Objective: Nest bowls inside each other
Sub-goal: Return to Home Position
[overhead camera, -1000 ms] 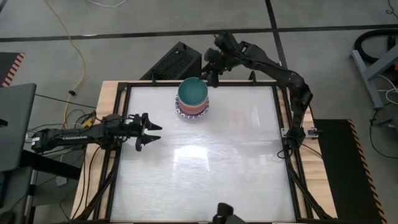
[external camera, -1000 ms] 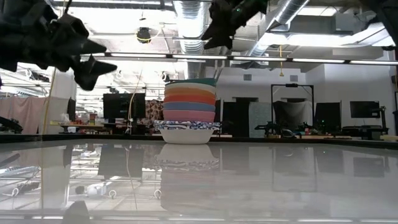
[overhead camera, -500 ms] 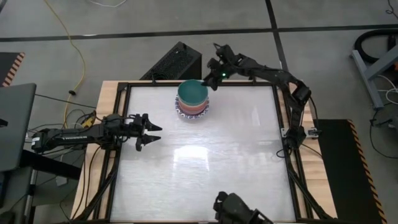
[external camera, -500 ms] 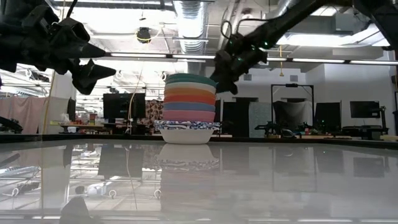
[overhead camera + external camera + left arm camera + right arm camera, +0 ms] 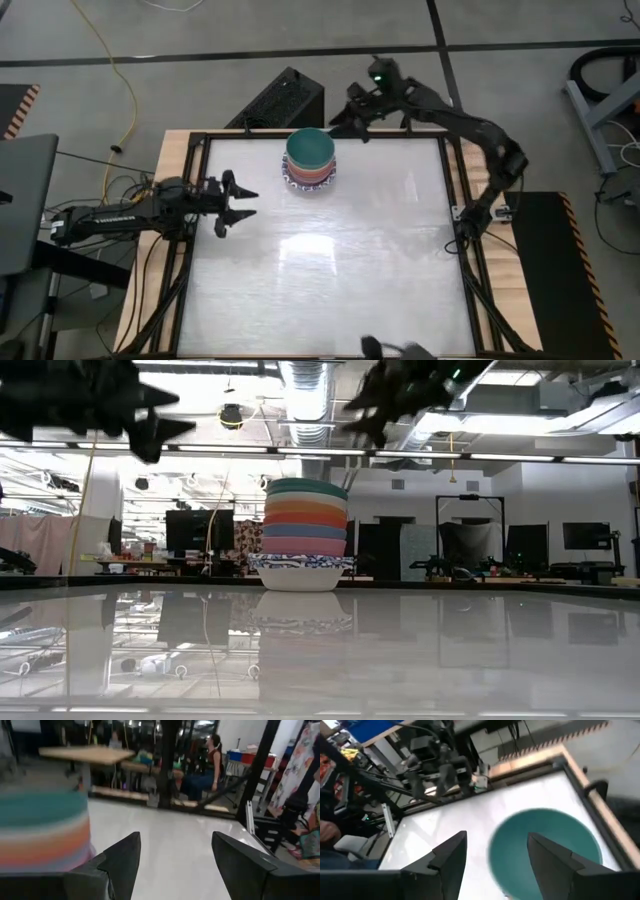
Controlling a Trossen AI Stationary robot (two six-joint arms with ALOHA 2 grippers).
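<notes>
Several bowls stand nested in one stack [image 5: 310,160] near the table's far edge, a dark green one on top [image 5: 545,847]. The bottom bowl, white with a blue pattern [image 5: 300,572], rests on the table. My left gripper [image 5: 245,203] is open, level and above the table at the left, pointing toward the stack [image 5: 45,835]. My right gripper [image 5: 340,125] is open above the far edge, just beyond the stack's right side and higher than its top [image 5: 368,415]. Neither holds anything.
A black box [image 5: 285,100] sits on the floor beyond the far edge. The dark frame [image 5: 455,200] runs around the white tabletop, whose middle and near half [image 5: 330,280] lie bare. A seated person [image 5: 210,765] shows far behind the table.
My right gripper came down beside the top of the stack, then rose again and drew back over the far edge, staying open. My left gripper has risen and rolled a little, still open. The stack has not moved.
</notes>
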